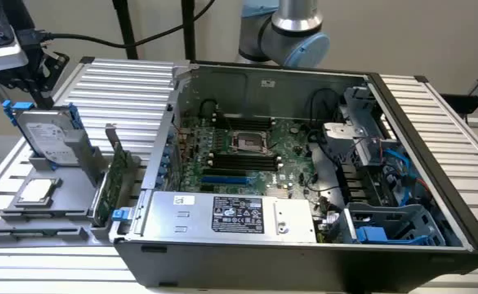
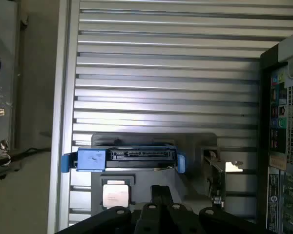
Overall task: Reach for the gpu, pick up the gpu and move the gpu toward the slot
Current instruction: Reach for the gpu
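Standing on edge in the grey holder (image 1: 26, 236) on the table (image 1: 116, 79), one gpu (image 1: 114, 177) rests untouched, apart from the tool (image 1: 38, 86), at its 5 o'clock in the exterior view. Tool grip: cannot tell. Further count: one hard drive (image 1: 51, 138), nearest the tool at its 6 o'clock; one chip (image 1: 38, 191); one open computer case (image 1: 287, 269). Exterior view supplies the motherboard (image 1: 247, 153) inside the case; wrist view supplies the drive's connector edge (image 2: 141, 154), seen from above, near the gpu's silver bracket (image 2: 230, 166).
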`<state>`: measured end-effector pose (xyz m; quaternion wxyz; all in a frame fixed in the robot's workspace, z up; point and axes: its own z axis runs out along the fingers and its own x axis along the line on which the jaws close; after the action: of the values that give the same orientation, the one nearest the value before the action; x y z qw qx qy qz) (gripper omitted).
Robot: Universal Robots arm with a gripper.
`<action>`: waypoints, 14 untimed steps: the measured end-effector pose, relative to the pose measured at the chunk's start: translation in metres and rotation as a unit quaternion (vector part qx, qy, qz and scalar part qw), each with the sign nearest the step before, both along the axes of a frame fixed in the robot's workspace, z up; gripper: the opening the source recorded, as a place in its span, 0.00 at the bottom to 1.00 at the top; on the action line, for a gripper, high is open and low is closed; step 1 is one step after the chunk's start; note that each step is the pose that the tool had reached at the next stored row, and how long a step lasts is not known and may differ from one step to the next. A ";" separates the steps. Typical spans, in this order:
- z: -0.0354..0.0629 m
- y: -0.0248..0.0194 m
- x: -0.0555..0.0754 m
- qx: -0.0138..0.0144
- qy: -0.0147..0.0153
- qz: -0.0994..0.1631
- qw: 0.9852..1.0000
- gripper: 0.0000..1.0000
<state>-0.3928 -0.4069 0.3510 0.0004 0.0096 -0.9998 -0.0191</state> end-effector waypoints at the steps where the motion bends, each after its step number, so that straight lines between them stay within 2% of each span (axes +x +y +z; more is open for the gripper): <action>1: 0.0000 0.0000 0.000 0.000 0.000 0.000 1.000 0.11; 14: 0.0000 0.0000 0.000 0.000 0.000 0.000 1.000 0.11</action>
<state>-0.3928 -0.4069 0.3510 0.0004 0.0096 -0.9998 -0.0191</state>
